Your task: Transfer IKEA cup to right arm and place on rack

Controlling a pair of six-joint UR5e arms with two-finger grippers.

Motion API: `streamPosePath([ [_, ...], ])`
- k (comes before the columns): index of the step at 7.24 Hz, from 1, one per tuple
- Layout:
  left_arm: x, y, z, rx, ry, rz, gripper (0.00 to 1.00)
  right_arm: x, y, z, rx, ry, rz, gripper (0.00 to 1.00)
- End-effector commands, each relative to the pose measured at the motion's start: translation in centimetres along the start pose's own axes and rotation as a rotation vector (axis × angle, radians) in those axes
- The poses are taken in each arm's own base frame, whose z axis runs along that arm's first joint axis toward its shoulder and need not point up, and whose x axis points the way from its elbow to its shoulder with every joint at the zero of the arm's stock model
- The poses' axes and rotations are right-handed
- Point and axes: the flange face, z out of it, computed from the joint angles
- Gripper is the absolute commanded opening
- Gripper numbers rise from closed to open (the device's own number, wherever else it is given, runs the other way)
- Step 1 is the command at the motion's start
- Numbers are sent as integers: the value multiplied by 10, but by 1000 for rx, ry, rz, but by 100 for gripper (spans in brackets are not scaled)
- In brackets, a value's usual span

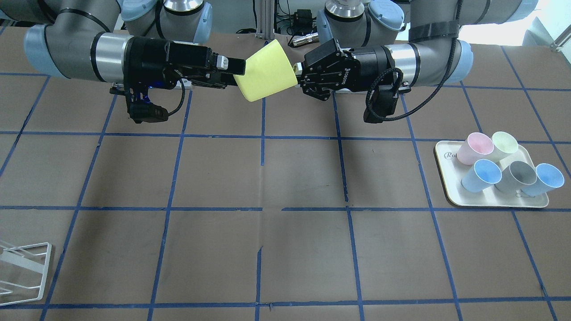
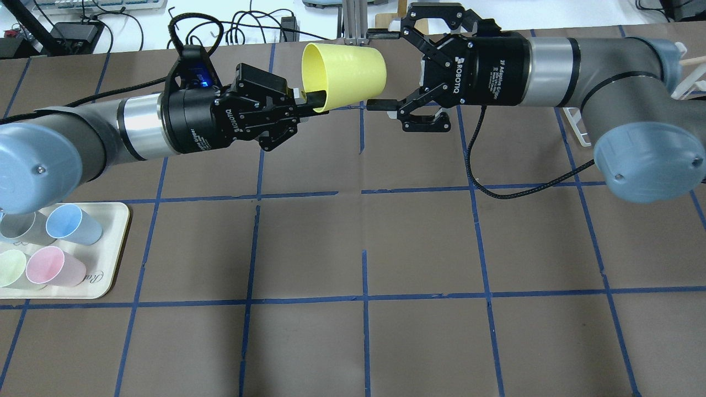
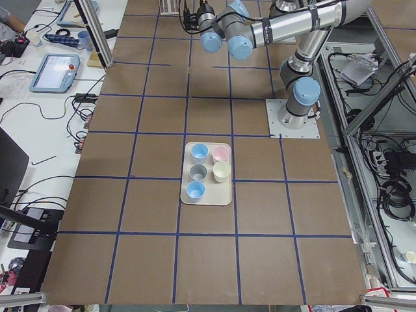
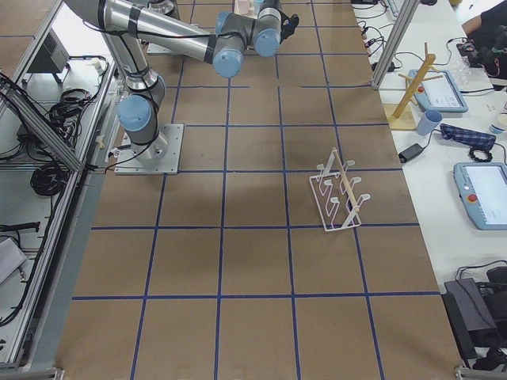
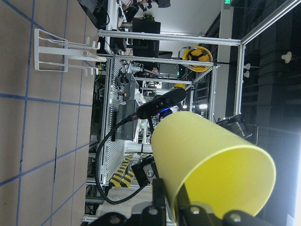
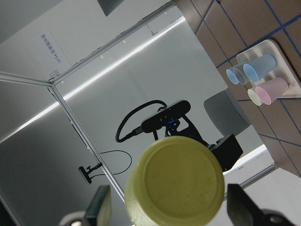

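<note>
- I see one IKEA cup (image 2: 347, 69), held on its side in the air. Its long axis is roughly level and runs from one gripper to the other.
- Its open mouth faces the left gripper (image 2: 311, 102); its flat base faces the right gripper (image 2: 380, 69).
- The left gripper is clamped on the cup's wall at the rim, one finger inside the mouth and one outside.
- The right gripper's fingers are spread wide, one on either side of the base. In its wrist view I see a gap on each side, so it has no grip on the cup.
- The cup hangs well apart from the tray (image 1: 486, 199), over towards the robot's base.
- That tray carries five cups standing mouth up: two blue, one grey, one pink and one pale green.
- One rack (image 4: 341, 194) stands on the table, well apart from the tray, at the opposite end.
</note>
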Motion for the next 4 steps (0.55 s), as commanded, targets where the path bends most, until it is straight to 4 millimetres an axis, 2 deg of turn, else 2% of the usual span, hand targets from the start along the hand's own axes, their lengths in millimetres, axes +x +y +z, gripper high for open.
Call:
streamPosePath([
  [1,2,1,0,0,0,6,20,1,-6,1,-4,-4,83,86],
  [2,3,2,0,0,0,6,21,0,-5,1,-4,-5,89,85],
  [3,4,3,0,0,0,9,21,2,-5,3,-8,-2,106,79],
  [4,4,3,0,1,0,11,22,2,-3,6,-14,0,109,62],
])
